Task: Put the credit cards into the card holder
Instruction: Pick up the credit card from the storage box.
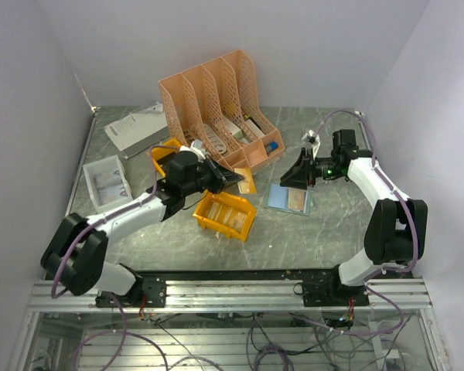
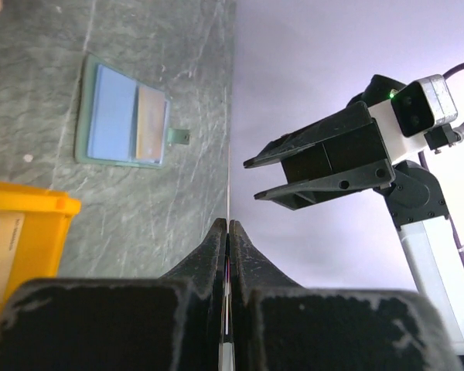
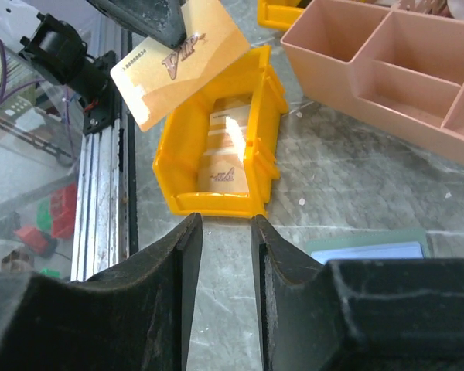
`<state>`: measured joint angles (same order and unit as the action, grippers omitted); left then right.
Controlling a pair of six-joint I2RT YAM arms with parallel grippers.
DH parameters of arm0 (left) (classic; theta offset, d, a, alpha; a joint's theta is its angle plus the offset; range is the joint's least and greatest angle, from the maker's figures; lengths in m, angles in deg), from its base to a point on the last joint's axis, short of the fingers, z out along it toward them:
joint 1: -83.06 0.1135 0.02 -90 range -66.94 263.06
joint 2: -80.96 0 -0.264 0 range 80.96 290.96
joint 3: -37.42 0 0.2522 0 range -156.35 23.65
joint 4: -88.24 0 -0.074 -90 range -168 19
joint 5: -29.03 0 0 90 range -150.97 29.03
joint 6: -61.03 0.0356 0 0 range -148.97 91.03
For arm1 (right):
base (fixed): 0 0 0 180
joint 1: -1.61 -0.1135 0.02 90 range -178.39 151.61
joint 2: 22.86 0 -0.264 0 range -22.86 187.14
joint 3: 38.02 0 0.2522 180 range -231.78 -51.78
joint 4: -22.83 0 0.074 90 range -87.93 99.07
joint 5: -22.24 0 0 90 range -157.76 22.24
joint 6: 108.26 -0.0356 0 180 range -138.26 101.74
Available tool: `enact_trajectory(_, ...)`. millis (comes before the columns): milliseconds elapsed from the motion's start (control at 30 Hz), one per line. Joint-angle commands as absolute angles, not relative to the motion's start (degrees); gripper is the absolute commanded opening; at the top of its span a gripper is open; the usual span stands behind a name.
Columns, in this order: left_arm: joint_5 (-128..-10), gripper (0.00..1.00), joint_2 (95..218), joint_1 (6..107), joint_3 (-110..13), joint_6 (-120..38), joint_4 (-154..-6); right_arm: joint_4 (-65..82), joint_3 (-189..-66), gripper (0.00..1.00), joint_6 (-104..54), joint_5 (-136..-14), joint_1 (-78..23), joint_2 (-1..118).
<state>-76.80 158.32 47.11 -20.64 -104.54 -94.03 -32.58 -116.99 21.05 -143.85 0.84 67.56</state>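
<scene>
My left gripper [image 1: 230, 179] [image 2: 229, 224] is shut on a tan-gold credit card [image 3: 178, 58] and holds it in the air above the yellow bin [image 1: 226, 215]. In the left wrist view that card [image 2: 230, 185] shows edge-on between the shut fingers. The card holder [image 1: 288, 199] [image 2: 124, 116] lies open on the table, light blue inside, with a tan card [image 2: 149, 124] lying on its right half. More cards [image 3: 228, 151] lie in the yellow bin [image 3: 216, 154]. My right gripper [image 1: 300, 174] [image 3: 226, 224] hovers just behind the holder, open and empty.
A pink file organiser [image 1: 216, 100] stands at the back centre. A second yellow bin [image 1: 164, 154] sits behind my left gripper. A white tray [image 1: 107, 182] and a grey booklet [image 1: 135, 127] lie at the left.
</scene>
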Motion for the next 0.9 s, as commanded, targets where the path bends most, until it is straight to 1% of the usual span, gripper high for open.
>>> enact_trajectory(0,-80.8,0.07,164.1,45.5,-25.4,-104.3,-103.4,-26.8,-115.8,0.33,12.7,-142.8,2.0,66.5)
enact_trajectory(100,-83.8,0.07,168.9,44.5,-26.7,-97.2,-111.0,-24.0,-114.8,0.38,9.3,-142.9,3.3,65.4)
enact_trajectory(200,-85.9,0.07,173.3,43.6,-26.3,-92.7,-123.0,-23.4,-114.3,0.45,8.0,-144.6,3.9,65.5)
enact_trajectory(300,-86.3,0.07,176.9,42.2,-27.1,-89.0,-130.0,-24.1,-114.3,0.47,7.6,-147.1,3.9,66.8)
enact_trajectory(500,-86.9,0.07,181.7,40.1,-27.4,-85.6,-143.0,-33.6,-117.3,0.47,15.2,-150.3,3.9,70.5)
enact_trajectory(600,-85.9,0.07,183.4,40.1,-26.4,-86.3,-148.6,-34.1,-117.2,0.48,15.3,-150.5,3.8,71.0)
enact_trajectory(700,-84.9,0.07,184.2,39.9,-26.5,-86.1,-149.9,-33.7,-117.0,0.47,15.0,-150.8,3.2,70.8)
enact_trajectory(767,-84.3,0.07,184.8,39.8,-26.8,-86.1,-150.6,-33.3,-116.9,0.46,14.8,-151.1,2.8,70.6)
enact_trajectory(867,-83.5,0.07,185.3,39.6,-27.0,-85.7,-151.5,-34.7,-117.0,0.4,16.5,-152.3,2.5,70.6)
